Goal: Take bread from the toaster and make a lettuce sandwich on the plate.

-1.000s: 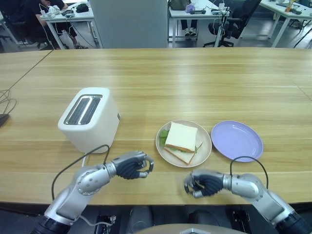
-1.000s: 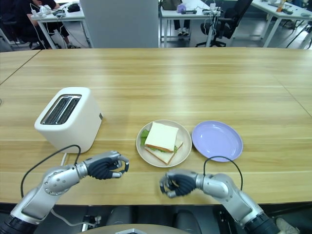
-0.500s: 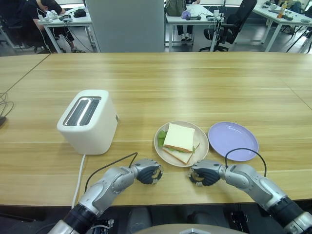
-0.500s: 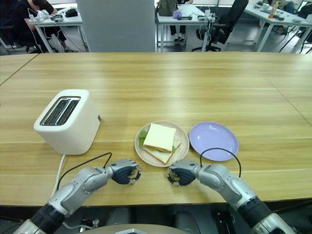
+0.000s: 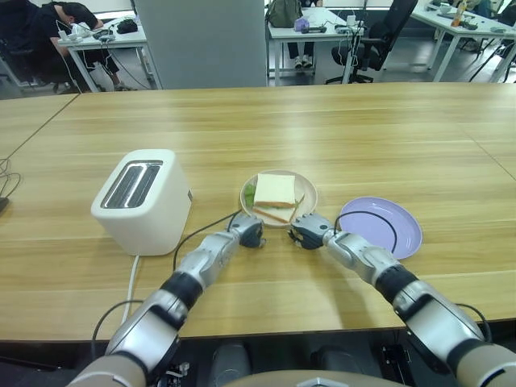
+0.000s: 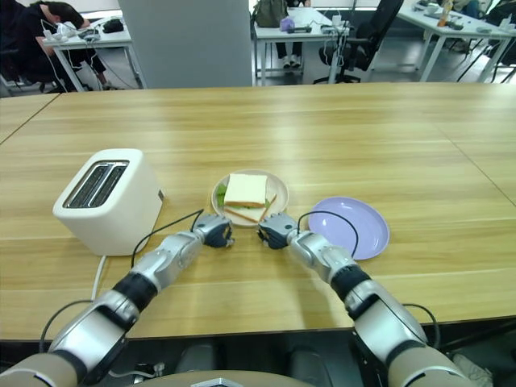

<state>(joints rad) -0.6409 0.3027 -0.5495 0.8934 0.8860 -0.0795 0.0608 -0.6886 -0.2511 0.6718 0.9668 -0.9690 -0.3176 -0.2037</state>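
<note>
We saw 2 silver-grey arms [image 5: 197,270] of rounded segments with dark joint bands. Near the plate [image 5: 311,196], the left hand [image 5: 248,234] and right hand [image 5: 305,232] were dark grey, a thin black cable [image 5: 201,230] looping off each wrist.

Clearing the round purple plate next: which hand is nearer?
Right. The right hand sits just left of the round purple plate; the left hand is farther left.

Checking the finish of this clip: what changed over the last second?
The curled left hand and right hand advanced from the table's near edge to the beige plate, which slid away from the robot with its sandwich, opening a gap to the purple plate. Nothing was grasped. The toaster and purple plate stayed put.
</note>
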